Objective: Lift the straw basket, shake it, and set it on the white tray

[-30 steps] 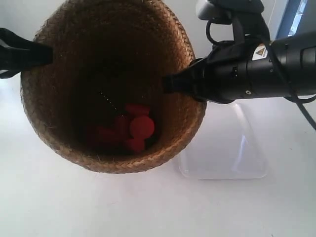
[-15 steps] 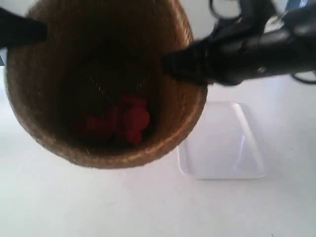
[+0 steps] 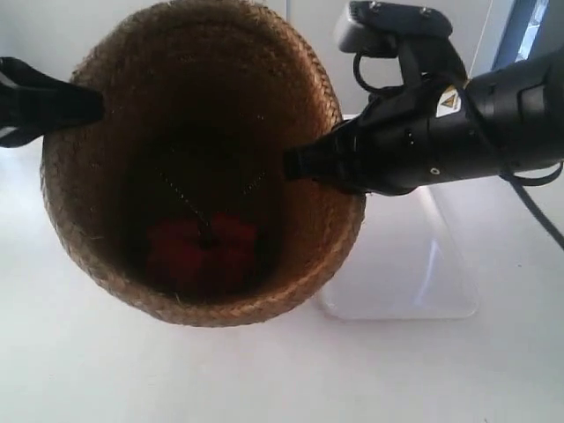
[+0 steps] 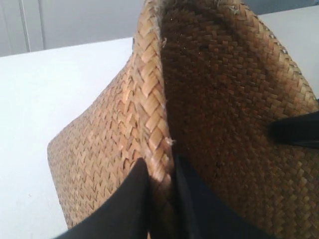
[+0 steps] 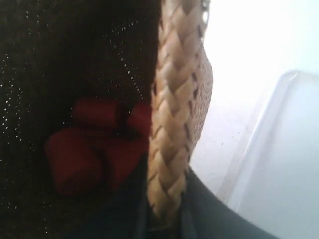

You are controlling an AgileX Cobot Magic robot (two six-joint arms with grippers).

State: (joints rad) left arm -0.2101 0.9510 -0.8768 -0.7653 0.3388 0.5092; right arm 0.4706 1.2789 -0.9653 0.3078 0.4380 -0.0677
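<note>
The straw basket (image 3: 97, 229) hangs in the air, seen from above, held by its braided rim on two opposite sides. My left gripper (image 4: 160, 172) is shut on the rim (image 4: 149, 99), one finger outside and one inside; it is the arm at the exterior view's left (image 3: 84, 104). My right gripper (image 5: 164, 209) pinches the opposite rim (image 5: 172, 99) and comes in from the exterior view's right (image 3: 304, 163). The white tray (image 3: 423, 264) lies on the table below and beside the basket, partly hidden by it, and also shows in the right wrist view (image 5: 289, 164).
Several red pieces (image 3: 203, 251) lie in the bottom of the basket, also visible past the right gripper (image 5: 94, 144). The white table (image 3: 264, 379) runs under everything. The right arm's black body (image 3: 476, 123) crosses over the tray's far end.
The basket jerked up and leftward half a second ago, blurred, and has come back down. The red pieces inside have slid from the right of the base toward its middle.
</note>
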